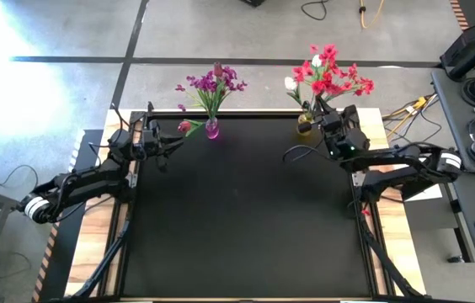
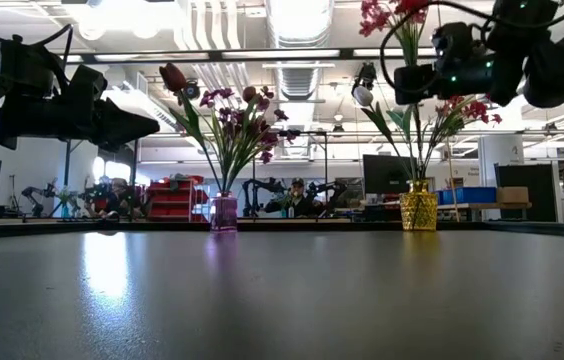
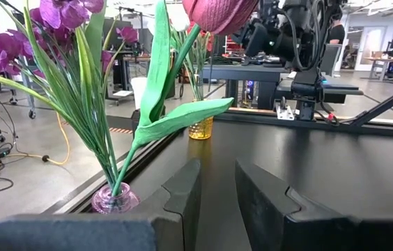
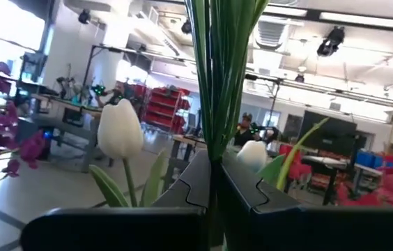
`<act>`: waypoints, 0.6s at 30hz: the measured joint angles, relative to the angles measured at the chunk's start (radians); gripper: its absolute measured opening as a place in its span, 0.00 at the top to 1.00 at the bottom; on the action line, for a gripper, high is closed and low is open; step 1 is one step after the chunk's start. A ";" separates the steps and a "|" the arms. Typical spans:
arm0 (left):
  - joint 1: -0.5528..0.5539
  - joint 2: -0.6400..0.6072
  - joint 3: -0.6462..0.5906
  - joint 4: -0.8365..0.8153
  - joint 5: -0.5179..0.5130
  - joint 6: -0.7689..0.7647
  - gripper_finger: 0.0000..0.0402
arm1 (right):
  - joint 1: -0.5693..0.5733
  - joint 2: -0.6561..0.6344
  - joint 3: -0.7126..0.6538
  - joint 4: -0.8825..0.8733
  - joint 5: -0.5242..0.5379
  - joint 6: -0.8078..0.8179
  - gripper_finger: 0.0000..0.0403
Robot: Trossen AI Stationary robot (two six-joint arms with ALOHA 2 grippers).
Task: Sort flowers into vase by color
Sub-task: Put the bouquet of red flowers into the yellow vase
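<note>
- Right claw (image 4: pixel 214 183) pinching green stems (image 4: pixel 219 77) above yellow vase (image 1: pixel 305 126); risking a tipped vase if tugged sideways
- Left claw (image 3: pixel 217 192) parting, empty, beside pink vase (image 3: pixel 115 200); risking brushing dark red tulip (image 3: pixel 217 12) loose

Beyond my black table (image 1: pixel 246 210) lies a grey concrete floor (image 1: pixel 69 93) crossed by dark tape lines (image 1: pixel 221 60). Bright light washes the floor on my left. Across the room I see red shelving (image 2: pixel 170 199), monitors (image 2: pixel 387 172), ceiling ducts (image 2: pixel 302 25) and long strip lights (image 2: pixel 262 53).
</note>
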 joint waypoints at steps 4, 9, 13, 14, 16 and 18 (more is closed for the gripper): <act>0.000 0.000 0.000 0.000 0.000 0.000 0.81 | -0.035 0.052 0.014 0.013 -0.025 0.028 0.98; 0.000 0.000 0.000 0.000 0.000 0.000 0.81 | -0.063 0.141 0.016 0.132 -0.032 0.012 0.98; 0.000 0.000 0.000 0.000 0.000 0.000 0.81 | -0.071 0.216 0.016 0.200 -0.033 0.009 0.98; 0.000 0.000 0.000 -0.001 0.000 0.000 0.81 | -0.073 0.228 0.017 0.199 -0.036 0.009 0.98; 0.000 0.000 0.000 -0.001 0.000 0.000 0.81 | -0.079 0.253 0.021 0.200 -0.041 0.021 0.98; 0.000 0.000 0.000 -0.001 0.000 0.000 0.81 | -0.083 0.272 0.024 0.200 -0.040 0.033 0.98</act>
